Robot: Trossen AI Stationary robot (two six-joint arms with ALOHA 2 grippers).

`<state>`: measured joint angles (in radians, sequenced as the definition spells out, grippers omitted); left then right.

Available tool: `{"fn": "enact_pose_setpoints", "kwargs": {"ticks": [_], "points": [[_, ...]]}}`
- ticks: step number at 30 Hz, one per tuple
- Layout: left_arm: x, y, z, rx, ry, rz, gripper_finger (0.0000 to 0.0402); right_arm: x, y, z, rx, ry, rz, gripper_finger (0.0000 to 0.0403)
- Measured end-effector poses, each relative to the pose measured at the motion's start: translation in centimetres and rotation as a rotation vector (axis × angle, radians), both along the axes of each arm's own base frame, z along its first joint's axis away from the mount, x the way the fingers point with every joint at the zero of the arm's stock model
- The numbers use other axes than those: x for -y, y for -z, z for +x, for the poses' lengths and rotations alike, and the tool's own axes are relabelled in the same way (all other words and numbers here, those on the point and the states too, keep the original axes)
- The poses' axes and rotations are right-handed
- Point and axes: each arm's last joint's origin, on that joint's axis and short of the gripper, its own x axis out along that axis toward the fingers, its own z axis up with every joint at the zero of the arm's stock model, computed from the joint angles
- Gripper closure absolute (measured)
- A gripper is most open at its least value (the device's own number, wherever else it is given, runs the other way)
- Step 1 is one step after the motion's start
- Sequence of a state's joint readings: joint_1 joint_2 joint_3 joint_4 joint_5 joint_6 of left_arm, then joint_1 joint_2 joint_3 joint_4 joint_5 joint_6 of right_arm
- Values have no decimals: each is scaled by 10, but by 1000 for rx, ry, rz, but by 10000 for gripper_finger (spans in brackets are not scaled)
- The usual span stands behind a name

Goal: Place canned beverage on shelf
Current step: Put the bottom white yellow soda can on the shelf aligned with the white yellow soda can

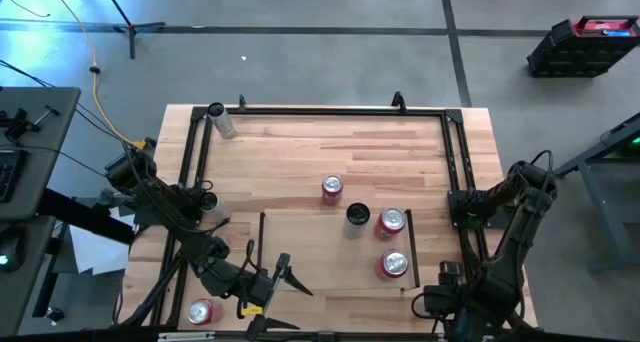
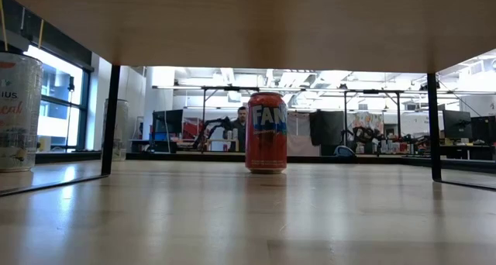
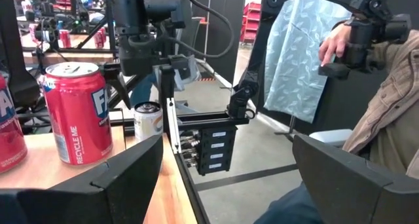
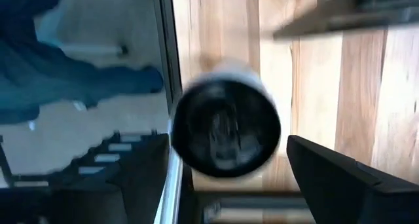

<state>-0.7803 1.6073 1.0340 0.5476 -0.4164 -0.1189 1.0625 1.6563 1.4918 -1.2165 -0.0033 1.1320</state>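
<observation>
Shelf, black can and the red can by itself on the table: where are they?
Shelf (image 1: 300, 252): high view, bare wood of its top.
Black can (image 1: 357, 215): high view, its dark lid.
Lone red can (image 1: 332, 188): high view, its silver lid.

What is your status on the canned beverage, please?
Left gripper open, waiting. Right gripper open over dark-topped white can. Pale-wood shelf panel holds two red cans. No obstruction seen.

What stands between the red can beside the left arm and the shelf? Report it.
Only the left arm itself: its open gripper hangs over the shelf's left edge, between shelf and can. Nothing else intervenes.
</observation>
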Motion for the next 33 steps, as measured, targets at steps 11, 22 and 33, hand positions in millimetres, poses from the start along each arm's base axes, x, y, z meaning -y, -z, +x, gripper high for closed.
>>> {"fn": "enact_pose_setpoints", "kwargs": {"ticks": [11,22,33], "points": [[0,0,0,-1,-1,-3,69,-7,1,-38,-80,24,-77,109],[0,1,1,-6,0,-15,69,-19,11,-52,-20,-28,-138,109],[6,6,0,-7,15,-16,69,-30,24,-44,125,-9,-178,138]]}}
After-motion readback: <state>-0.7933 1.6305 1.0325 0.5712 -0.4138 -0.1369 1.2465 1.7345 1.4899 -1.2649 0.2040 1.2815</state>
